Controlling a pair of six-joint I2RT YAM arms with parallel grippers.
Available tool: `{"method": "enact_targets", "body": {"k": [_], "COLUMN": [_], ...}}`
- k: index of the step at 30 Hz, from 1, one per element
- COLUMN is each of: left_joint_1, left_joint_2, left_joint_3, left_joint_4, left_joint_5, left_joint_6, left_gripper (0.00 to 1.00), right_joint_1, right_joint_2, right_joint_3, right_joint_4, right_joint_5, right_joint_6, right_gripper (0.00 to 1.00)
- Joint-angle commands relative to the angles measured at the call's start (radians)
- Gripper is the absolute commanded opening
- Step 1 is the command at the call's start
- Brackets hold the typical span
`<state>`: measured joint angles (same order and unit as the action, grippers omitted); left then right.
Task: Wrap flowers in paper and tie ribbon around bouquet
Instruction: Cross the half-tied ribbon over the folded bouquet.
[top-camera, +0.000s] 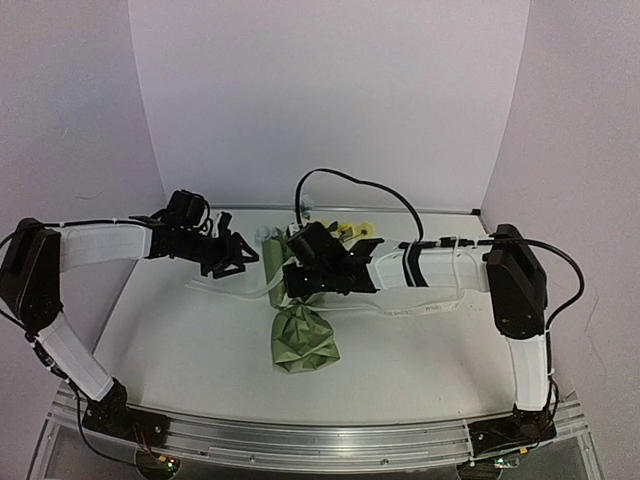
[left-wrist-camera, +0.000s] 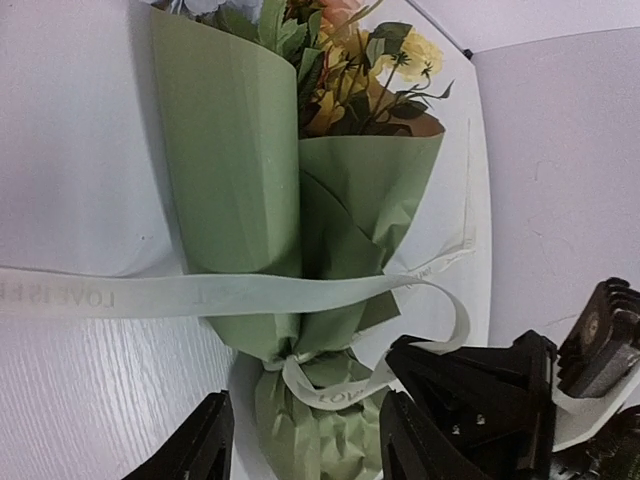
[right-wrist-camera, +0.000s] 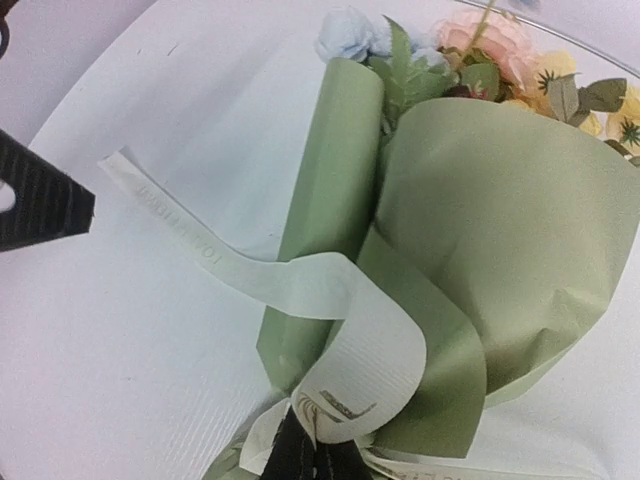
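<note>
The bouquet (top-camera: 303, 338) lies mid-table, its olive-green paper (left-wrist-camera: 240, 170) rolled into a cone around the flowers (left-wrist-camera: 350, 70), which are yellow, pink and pale blue. The cream ribbon (left-wrist-camera: 150, 296) is cinched around the crumpled neck (left-wrist-camera: 295, 362), and one tail crosses over the cone. My right gripper (right-wrist-camera: 315, 450) is shut on a curled loop of the ribbon (right-wrist-camera: 370, 350) beside the neck. Just left of the bouquet, my left gripper (left-wrist-camera: 305, 450) stands open, with nothing between its fingers (left-wrist-camera: 205, 445).
Loose ribbon tails (top-camera: 425, 308) trail over the white table to the right and left of the bouquet. The right arm's black cable (top-camera: 370, 185) arches above the flowers. Lavender walls close in the back and sides; an aluminium rail (top-camera: 300, 440) runs along the near edge.
</note>
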<state>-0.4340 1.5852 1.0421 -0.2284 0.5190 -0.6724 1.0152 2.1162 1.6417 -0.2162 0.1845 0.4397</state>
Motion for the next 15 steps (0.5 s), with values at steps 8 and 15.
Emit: {"method": "enact_targets", "body": {"k": [8,15], "left_joint_1": [-0.065,-0.112], "left_joint_2": [0.236,0.282], "left_joint_3": [0.190,0.217], "left_joint_4": [0.075,0.033], "left_joint_5": [-0.015,-0.118], "left_joint_6": [0.157,0.200], "left_gripper": [0.57,0.58], "right_joint_1": [-0.057,-0.060], "right_joint_2": [-0.044,-0.047], "right_joint_3": [-0.036,-0.037], "right_joint_4": [0.024,0.024], "right_joint_5": [-0.101,-0.146], "right_joint_6": [0.114,0.097], "right_gripper": [0.00,0.00]}}
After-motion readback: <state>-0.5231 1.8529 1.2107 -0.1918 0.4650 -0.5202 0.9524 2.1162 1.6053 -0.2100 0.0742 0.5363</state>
